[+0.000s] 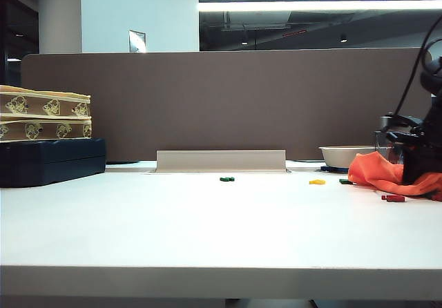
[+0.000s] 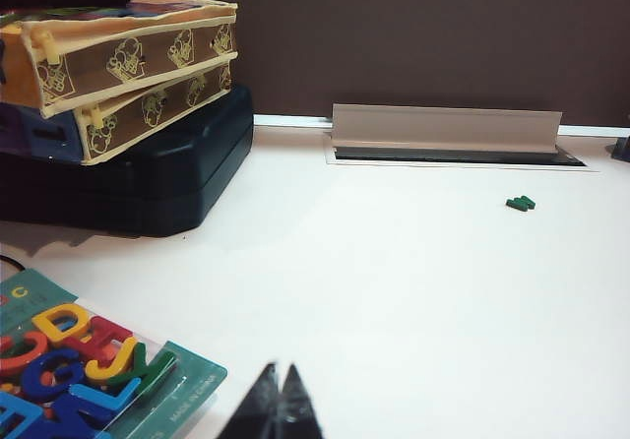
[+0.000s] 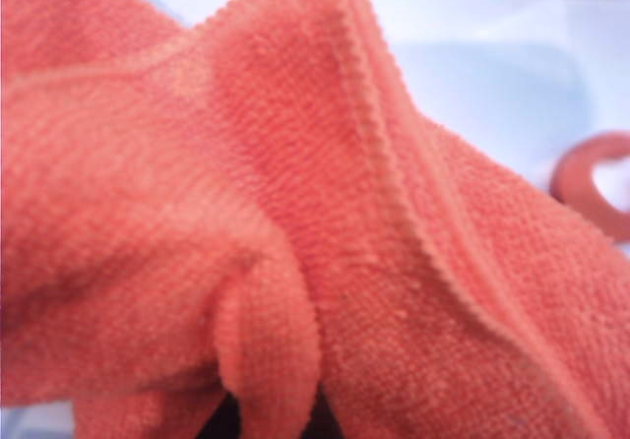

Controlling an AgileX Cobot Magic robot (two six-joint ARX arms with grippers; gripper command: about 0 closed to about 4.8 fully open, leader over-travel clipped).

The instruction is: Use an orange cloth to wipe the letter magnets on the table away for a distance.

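The orange cloth (image 1: 387, 174) lies at the right edge of the exterior view, bunched on the white bench (image 1: 207, 225) and clamped by the right gripper (image 1: 418, 157), whose jaws are hidden behind the fabric. Letter magnets lie close by: red (image 1: 394, 198), yellow (image 1: 317, 181), and green (image 1: 227, 179) near the middle. The cloth should be kept low and flat so that no magnet slips under it. The left gripper (image 2: 277, 400), at the bottom of its view, is closed and empty.

Rumpled orange cloth (image 1: 378, 171) on table (image 1: 207, 225) right; letter magnets (image 1: 227, 179) scattered beside
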